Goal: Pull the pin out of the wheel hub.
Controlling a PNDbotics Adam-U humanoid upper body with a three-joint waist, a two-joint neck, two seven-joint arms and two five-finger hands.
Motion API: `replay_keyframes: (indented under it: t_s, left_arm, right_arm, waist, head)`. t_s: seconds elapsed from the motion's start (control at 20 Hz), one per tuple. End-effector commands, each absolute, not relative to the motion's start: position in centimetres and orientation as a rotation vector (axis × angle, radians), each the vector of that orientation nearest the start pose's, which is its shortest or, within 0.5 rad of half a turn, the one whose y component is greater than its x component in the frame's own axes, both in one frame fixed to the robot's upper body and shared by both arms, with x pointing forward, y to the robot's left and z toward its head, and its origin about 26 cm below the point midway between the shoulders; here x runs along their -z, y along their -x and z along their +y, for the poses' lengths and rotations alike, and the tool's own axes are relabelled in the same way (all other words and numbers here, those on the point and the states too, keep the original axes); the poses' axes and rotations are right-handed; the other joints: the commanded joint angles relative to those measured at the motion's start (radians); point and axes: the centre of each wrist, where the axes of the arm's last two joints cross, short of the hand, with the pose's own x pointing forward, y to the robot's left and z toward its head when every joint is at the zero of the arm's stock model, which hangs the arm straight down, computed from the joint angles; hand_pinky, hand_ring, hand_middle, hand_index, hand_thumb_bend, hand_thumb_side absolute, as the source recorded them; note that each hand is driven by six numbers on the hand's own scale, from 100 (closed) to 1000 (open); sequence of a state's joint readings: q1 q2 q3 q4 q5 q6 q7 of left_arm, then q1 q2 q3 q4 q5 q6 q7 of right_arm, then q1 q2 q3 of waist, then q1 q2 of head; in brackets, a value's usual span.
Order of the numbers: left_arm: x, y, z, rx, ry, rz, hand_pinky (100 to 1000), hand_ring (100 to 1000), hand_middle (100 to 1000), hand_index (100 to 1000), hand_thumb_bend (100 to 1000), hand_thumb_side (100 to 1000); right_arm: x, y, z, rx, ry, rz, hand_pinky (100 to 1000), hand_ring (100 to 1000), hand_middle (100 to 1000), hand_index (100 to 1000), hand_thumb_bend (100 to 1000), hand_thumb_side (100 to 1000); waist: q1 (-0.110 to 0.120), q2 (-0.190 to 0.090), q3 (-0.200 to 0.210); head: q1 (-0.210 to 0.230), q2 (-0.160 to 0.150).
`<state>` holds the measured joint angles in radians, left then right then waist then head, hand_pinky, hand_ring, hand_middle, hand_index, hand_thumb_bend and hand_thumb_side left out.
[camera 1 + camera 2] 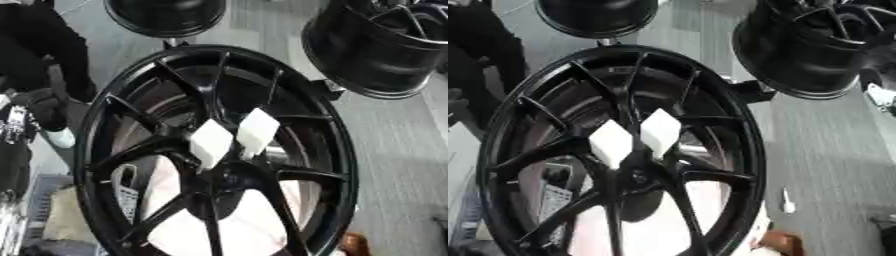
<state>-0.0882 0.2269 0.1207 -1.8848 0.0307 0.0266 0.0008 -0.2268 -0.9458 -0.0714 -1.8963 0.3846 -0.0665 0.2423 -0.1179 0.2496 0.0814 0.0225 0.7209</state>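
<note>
**Below my head, a black wheel and my hands at the edges**

Straight below my camera stands a large black wheel (219,150), its thin spokes running out from the hub (223,175) to a glossy rim. Just part of my left hand shows at the left edge of the left eye view, and part of my right hand at the right edge of the right eye view, so I cannot tell how far open either one is or whether it holds anything; I place things against the wheel.

Two white blocks (234,136) sit side by side just above the hub, tilted, their corners pointing down towards the centre. Whether one of them is the pin I cannot tell. Pale surfaces show through the gaps between the lower spokes.

Beyond the big wheel, two more black wheels sit on the grey floor (385,150): one at the top edge (166,17), one at the upper right (376,45), turned so that its barrel faces me. A small white object (787,202) lies on the floor to the right of the big wheel, well apart from it.
</note>
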Motion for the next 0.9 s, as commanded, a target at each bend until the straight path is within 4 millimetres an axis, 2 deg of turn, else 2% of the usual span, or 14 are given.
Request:
replay_keyframes:
  t_s: [0.05,0.9]
  left_arm:
    - [-11.88,-28.32,30.33,0.125,-0.220,-1.971,904,846,808,792,100,847]
    - [-11.91,-28.16,30.49,0.113,-0.231,-1.975,903,847,808,792,100,844]
  right_arm:
    - [-26.98,-28.83,-36.96,-1.336,1.032,-1.751,886,780,701,756,116,377]
    - [-26.65,-28.85,-36.96,-1.322,1.024,-1.756,884,777,697,753,109,376]
  waist:
    - [0.007,-0.018,-0.003]
    - [0.013,-0.024,-0.010]
  head:
    - [0.001,0.007]
    - [-0.002,0.005]
